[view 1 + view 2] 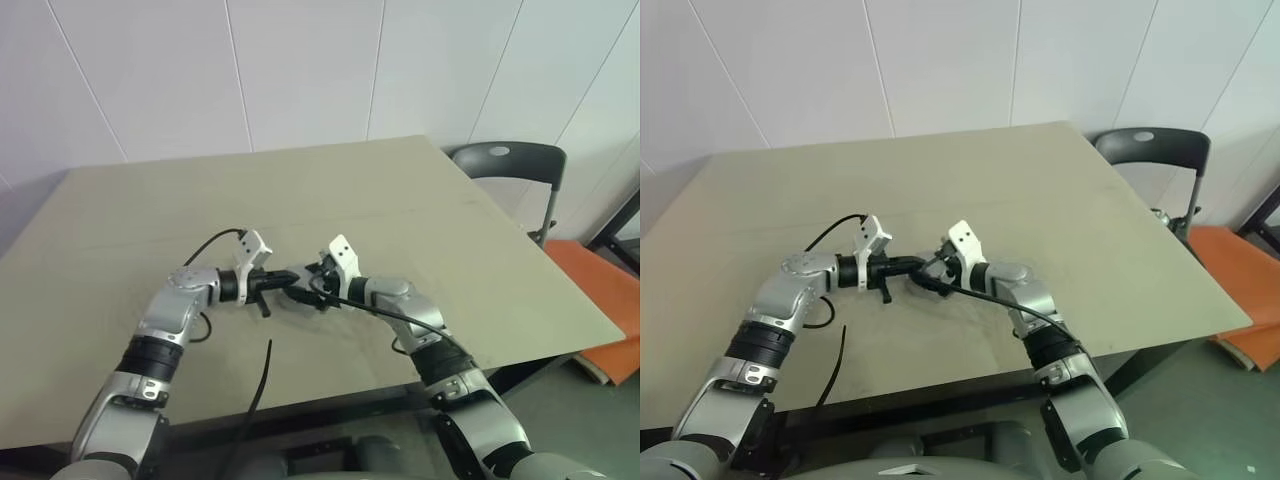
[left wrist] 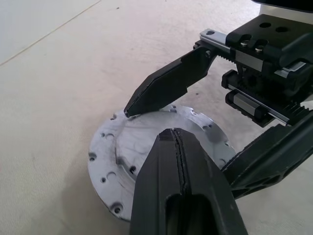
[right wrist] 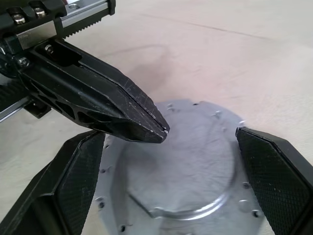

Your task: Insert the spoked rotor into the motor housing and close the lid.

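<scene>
The lid (image 3: 181, 166), a grey metal disc w/ small holes round its flange and a raised centre, lies flat on the table (image 1: 420, 200), near the front edge, directly between the two grippers. Nothing of the motor housing or spoked rotor can be made out under it; whether the lid already sits on the housing cannot be told.

Left gripper (image 2: 177, 142): fingers closed tight together, holding nothing. The joined tip hangs over the lid's raised centre, pointing slightly down. Contact w/ the lid cannot be confirmed. Judged purpose: closed fingers act as a single blunt pusher, to press or steady the lid from above.

Right gripper (image 3: 168, 186): fingers spread wide, one on each side of the lid, straddling it. In the left wrist view one right finger (image 2: 168, 81) has its tip at the lid's far rim, touching or just short of it; the other finger sits beside the near rim. Not clamped on anything. Judged purpose: the wide stance brackets the disc so it can be centred, turned or squeezed at the rim.

Both arms meet in front of the robot, tips nearly touching. A black cable (image 1: 255, 395) trails over the table edge. A dark chair (image 1: 510, 170) stands beyond the table's right corner.
</scene>
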### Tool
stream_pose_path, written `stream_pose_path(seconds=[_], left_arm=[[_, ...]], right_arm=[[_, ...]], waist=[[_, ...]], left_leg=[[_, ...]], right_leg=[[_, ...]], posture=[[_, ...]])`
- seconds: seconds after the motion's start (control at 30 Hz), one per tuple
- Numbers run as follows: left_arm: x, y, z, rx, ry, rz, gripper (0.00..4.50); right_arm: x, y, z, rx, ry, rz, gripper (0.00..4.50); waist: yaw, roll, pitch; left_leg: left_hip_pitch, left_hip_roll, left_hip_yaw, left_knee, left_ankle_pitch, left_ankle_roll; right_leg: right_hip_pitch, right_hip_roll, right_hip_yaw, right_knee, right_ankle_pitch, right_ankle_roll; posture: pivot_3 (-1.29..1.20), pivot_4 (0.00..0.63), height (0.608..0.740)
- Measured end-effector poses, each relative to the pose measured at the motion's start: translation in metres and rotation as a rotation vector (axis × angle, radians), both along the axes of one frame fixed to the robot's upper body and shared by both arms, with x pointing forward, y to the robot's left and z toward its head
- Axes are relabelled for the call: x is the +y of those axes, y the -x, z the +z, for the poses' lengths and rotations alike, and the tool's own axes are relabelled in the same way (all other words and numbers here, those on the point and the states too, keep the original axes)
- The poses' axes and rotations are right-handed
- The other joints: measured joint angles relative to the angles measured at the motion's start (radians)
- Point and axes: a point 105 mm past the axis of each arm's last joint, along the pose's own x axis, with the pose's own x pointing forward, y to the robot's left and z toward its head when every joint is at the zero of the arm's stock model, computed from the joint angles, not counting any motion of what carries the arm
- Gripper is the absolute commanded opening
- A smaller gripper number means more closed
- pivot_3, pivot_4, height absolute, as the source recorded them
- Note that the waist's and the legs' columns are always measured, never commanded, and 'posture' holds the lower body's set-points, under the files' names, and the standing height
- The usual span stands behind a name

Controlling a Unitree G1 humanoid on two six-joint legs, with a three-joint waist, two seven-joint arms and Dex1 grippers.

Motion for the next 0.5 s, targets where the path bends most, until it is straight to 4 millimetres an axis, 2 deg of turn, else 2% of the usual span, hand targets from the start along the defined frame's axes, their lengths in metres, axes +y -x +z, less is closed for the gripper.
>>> stream_pose_path(seconds=[0.5], left_arm=[[-0.009, 0.003, -0.006, -0.013, -0.013, -0.041, 0.0]], right_arm=[[-0.012, 0.004, -0.001, -0.07, 0.079, 0.077, 4.46]], waist=[[0.001, 0.0, 0.001]], left_leg=[[-0.003, 0.0, 0.0, 0.0, 0.0, 0.0]], right_leg=[[-0.002, 0.0, 0.0, 0.0, 0.0, 0.0]], posture=[[0.0, 0.0, 0.74]])
